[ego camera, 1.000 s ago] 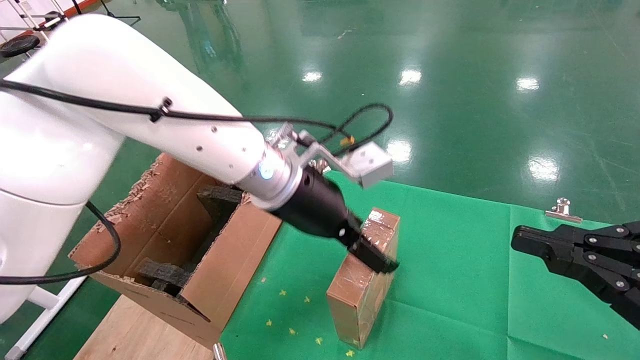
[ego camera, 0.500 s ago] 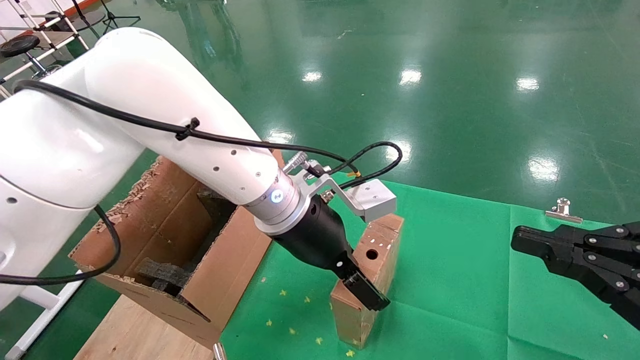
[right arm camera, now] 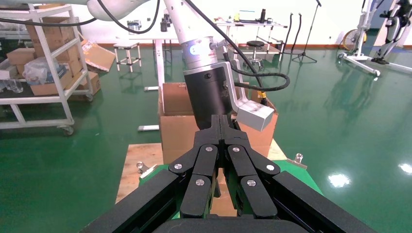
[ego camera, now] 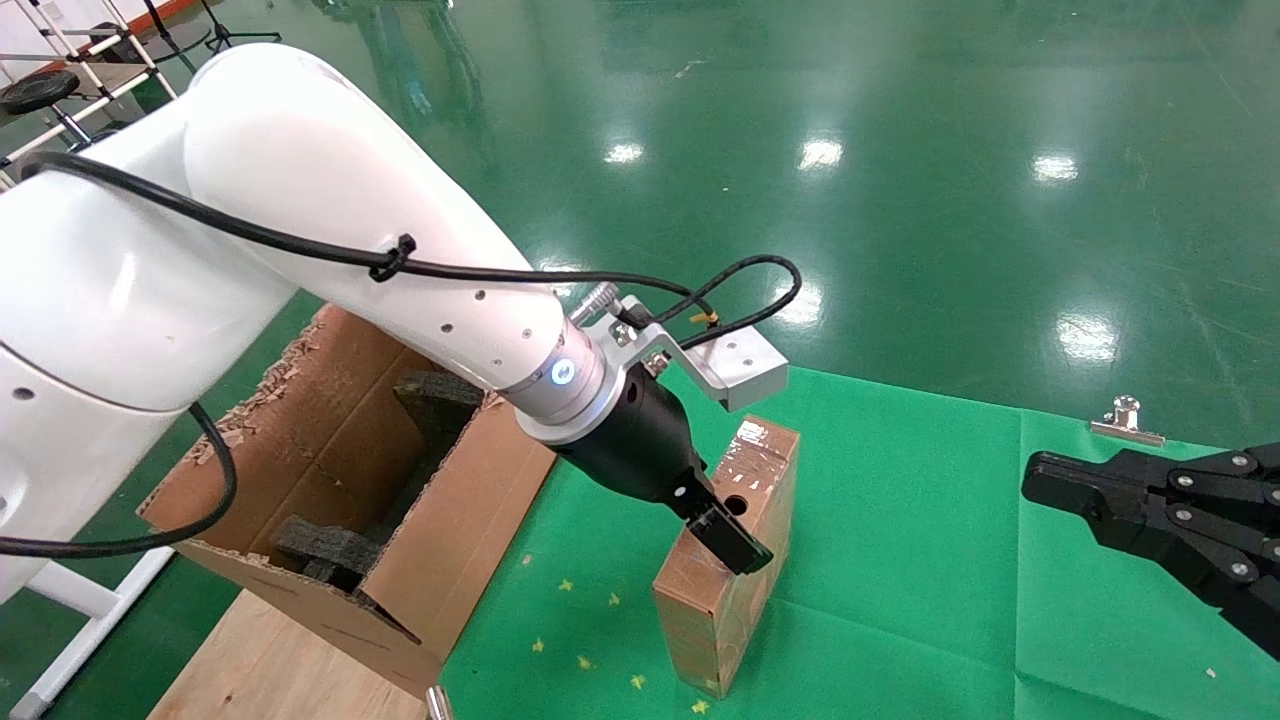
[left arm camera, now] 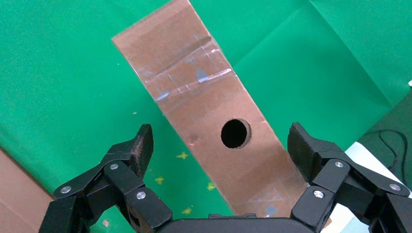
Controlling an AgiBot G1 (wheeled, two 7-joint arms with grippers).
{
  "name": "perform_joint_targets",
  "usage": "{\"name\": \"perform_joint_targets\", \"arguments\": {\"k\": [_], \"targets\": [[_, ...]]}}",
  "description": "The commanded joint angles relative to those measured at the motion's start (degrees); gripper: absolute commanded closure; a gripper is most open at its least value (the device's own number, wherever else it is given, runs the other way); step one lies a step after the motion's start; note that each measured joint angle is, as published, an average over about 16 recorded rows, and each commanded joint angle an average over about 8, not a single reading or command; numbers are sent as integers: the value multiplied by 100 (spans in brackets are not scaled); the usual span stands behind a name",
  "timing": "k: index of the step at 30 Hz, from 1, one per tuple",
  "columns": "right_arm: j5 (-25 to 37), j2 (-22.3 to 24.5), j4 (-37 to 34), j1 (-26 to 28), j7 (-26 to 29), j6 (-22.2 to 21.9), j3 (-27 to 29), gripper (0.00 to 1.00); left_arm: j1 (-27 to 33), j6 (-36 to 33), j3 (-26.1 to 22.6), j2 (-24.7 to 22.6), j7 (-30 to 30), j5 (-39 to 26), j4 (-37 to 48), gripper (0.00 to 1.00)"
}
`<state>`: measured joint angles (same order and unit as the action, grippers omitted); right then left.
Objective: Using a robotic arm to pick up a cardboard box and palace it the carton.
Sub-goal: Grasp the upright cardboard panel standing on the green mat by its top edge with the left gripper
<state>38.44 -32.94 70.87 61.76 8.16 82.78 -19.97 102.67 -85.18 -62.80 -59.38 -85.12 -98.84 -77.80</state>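
Observation:
The slim cardboard box (ego camera: 745,590) stands on its long edge on the green cloth, its narrow face with the round hole (ego camera: 738,504) facing up. It also shows in the left wrist view (left arm camera: 204,97). The white robotic arm's left gripper (ego camera: 738,545) hovers just above that face. Its jaws are open, one on each side of the box (left arm camera: 221,143), and do not grip it. The large carton (ego camera: 460,540) with black foam inserts stands to the left of the box. My right gripper (ego camera: 1040,480) is shut and empty at the right edge, also seen in its wrist view (right arm camera: 219,119).
A green cloth (ego camera: 900,600) covers a wooden board (ego camera: 250,660). A metal clamp (ego camera: 1127,415) holds the cloth's far edge and another (ego camera: 435,702) the near edge. Past the board is glossy green floor. Shelving racks (right arm camera: 43,73) stand farther back.
The left gripper moved down a little and slightly sideways above the box, with its wrist turned. The box and the right arm have not moved.

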Motion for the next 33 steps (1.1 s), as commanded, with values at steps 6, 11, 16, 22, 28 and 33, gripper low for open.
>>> {"name": "perform_joint_targets", "arguments": {"k": [6,11,16,22,28,33], "targets": [[-1,1,-1,-1,0,-1,1,21,6,47,-28,15,50,-8,-1,29],[-1,1,-1,-1,0,-1,1,0,2,49,-30,17,50,-6,-2,91],[-1,1,-1,-1,0,-1,1,0,-3,48,-22,16,37,-4,-2,100],[-1,1,-1,-1,0,-1,1,0,-6,46,-14,15,25,-1,-2,100],[-1,1,-1,-1,0,-1,1,0,-8,44,-10,15,20,2,-2,100],[-1,1,-1,-1,0,-1,1,0,-9,43,-8,14,17,3,-2,100]]}}
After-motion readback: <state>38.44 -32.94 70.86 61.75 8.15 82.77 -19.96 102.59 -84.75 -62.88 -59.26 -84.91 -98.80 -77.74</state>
